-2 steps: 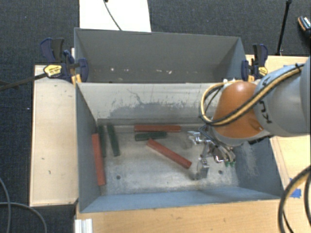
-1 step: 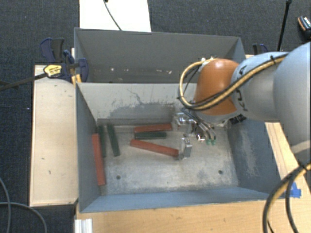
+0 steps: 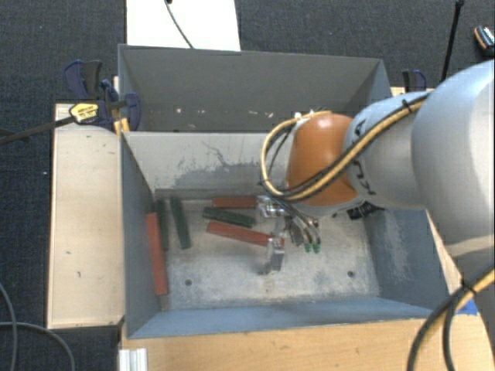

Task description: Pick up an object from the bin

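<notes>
My gripper [image 3: 272,260] hangs low in the middle of the bin, under the orange wrist cover. It is at the right end of a red flat stick [image 3: 238,236] that lies slanted on the floor, and it seems to touch that end. Just behind the red stick lie a dark green stick [image 3: 229,216] and a brownish red stick [image 3: 233,202]. I see nothing held in the gripper.
By the left wall lie a long red stick [image 3: 157,255] and two dark green sticks [image 3: 163,224] [image 3: 182,222], all pointing front to back. The arm and its cables cover the bin's right rear. Bare floor shows at the front and front right.
</notes>
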You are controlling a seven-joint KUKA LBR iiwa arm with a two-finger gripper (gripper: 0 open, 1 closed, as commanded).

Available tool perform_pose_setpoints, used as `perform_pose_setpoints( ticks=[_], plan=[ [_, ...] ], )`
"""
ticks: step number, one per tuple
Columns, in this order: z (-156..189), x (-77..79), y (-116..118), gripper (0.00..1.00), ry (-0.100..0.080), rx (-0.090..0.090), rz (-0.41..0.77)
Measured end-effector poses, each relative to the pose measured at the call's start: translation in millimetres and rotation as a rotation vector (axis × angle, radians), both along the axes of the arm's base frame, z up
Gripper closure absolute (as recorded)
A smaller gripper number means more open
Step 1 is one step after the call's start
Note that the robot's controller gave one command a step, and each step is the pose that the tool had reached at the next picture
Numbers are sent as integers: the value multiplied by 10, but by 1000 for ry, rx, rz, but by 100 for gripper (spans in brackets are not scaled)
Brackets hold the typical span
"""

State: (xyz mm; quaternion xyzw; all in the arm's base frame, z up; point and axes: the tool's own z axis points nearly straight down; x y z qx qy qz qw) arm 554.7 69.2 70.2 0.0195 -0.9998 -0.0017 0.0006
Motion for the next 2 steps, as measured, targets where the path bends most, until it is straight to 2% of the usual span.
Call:
perform_pose_setpoints(
  ticks=[1, 2],
  plan=[
    [6, 19, -37, 100, -3, -3, 0],
    [1345, 22, 184, 100, -11, -3, 363]
  ],
)
